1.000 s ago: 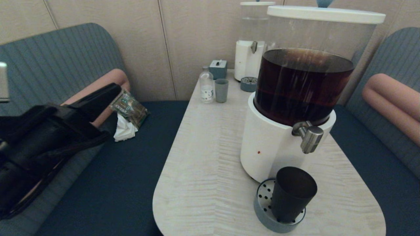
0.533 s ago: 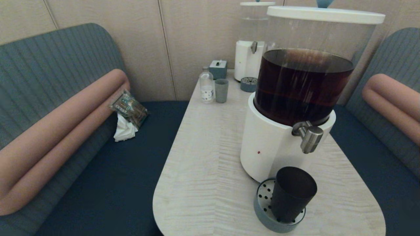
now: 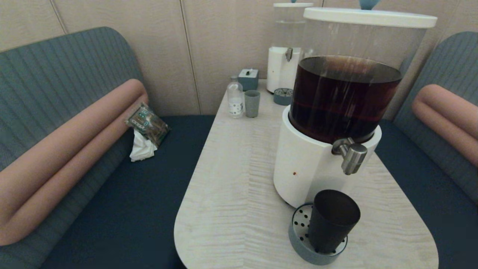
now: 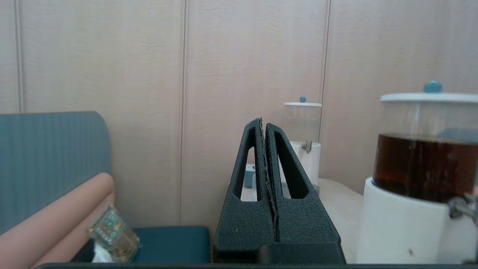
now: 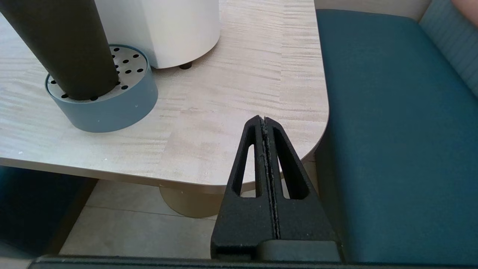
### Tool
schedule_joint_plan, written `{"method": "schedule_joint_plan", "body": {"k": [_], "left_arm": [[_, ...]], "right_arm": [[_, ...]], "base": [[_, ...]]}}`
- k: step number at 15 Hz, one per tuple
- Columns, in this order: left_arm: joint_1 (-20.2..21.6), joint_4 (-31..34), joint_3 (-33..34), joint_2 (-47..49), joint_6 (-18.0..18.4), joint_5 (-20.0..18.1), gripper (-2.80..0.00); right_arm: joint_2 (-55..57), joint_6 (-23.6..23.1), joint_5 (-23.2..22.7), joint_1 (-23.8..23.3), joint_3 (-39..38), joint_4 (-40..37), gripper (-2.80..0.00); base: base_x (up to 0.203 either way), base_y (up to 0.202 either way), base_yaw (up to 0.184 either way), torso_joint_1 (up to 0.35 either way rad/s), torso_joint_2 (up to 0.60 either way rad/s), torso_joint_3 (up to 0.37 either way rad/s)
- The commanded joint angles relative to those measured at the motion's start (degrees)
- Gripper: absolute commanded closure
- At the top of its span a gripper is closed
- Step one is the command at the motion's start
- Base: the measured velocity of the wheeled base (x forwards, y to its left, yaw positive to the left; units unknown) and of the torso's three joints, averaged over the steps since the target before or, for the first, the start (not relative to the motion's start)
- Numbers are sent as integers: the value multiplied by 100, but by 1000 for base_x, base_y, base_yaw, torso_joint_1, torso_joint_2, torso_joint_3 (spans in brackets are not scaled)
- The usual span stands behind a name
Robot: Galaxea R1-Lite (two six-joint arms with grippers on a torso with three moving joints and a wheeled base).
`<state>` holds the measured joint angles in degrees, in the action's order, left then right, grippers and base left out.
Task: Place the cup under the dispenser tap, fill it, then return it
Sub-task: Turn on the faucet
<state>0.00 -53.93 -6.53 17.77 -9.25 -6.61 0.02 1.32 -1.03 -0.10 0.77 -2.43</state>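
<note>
The dark matte cup (image 3: 332, 225) (image 5: 65, 45) stands upright on the grey-blue perforated drip tray (image 3: 297, 243) (image 5: 108, 106), right below the steel dispenser tap (image 3: 350, 157) of the big white-based dispenser (image 3: 306, 164) (image 4: 396, 224) holding brown liquid. Neither arm shows in the head view. My left gripper (image 4: 263, 125) is shut and empty, off to the table's left above the bench, pointing at the back wall. My right gripper (image 5: 263, 121) is shut and empty, low beside the table's near right corner, apart from the cup.
At the table's (image 3: 231, 194) far end stand a smaller clear dispenser (image 3: 285, 56), its drip tray (image 3: 282, 95), a grey-blue tumbler (image 3: 252, 103), a small bottle (image 3: 235, 98) and a blue box (image 3: 248, 78). A wrapper and tissue (image 3: 143, 132) lie on the left bench. Benches flank both sides.
My left arm, which filled the left of the head view a second ago, has drawn back out of that view. The cup and dispenser have not moved.
</note>
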Motion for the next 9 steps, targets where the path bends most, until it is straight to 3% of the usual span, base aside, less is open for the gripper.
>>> {"method": "schedule_joint_plan", "body": {"k": [1,4,9], "left_arm": [[16,716,-59,-1081,57,-70,0],[17,1747,62,-1777,266,-148,0],[18,2582,679,-1778,560,-49,0]], "right_arm": [[2,0,-3,1,-1,-4,0],[6,0,-3,1,-6,-4,0],[6,0,-3,1,-5,-4,0]], "base": [[0,0,0,0,0,0],[0,0,0,0,0,0],[0,0,0,0,0,0]]}}
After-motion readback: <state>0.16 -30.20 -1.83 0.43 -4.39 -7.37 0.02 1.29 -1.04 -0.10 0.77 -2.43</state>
